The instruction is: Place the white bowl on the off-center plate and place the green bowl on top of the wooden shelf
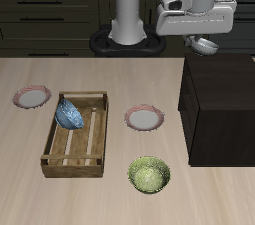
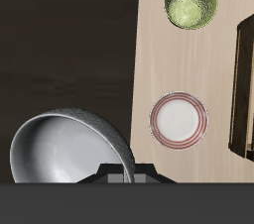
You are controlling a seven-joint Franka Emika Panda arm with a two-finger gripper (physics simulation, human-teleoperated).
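High above the back edge of the dark wooden shelf (image 1: 224, 105), my gripper (image 1: 204, 38) is shut on the rim of the white bowl (image 1: 207, 46). In the wrist view the white bowl (image 2: 69, 149) hangs tilted at my gripper (image 2: 124, 174), over the shelf top (image 2: 69, 40). The green bowl (image 1: 149, 175) (image 2: 190, 2) stands on the table near the front edge, beside the shelf. The off-center plate (image 1: 32, 96) lies far off by the table's side edge, with nothing on it. A second pink-rimmed plate (image 1: 145, 118) (image 2: 179, 121) lies mid-table, between the crate and the shelf.
A light-wood slatted crate (image 1: 75, 134) (image 2: 243, 89) sits between the two plates, with a blue-patterned bowl (image 1: 70, 114) leaning inside it. The robot's base (image 1: 127, 30) stands at the table's back.
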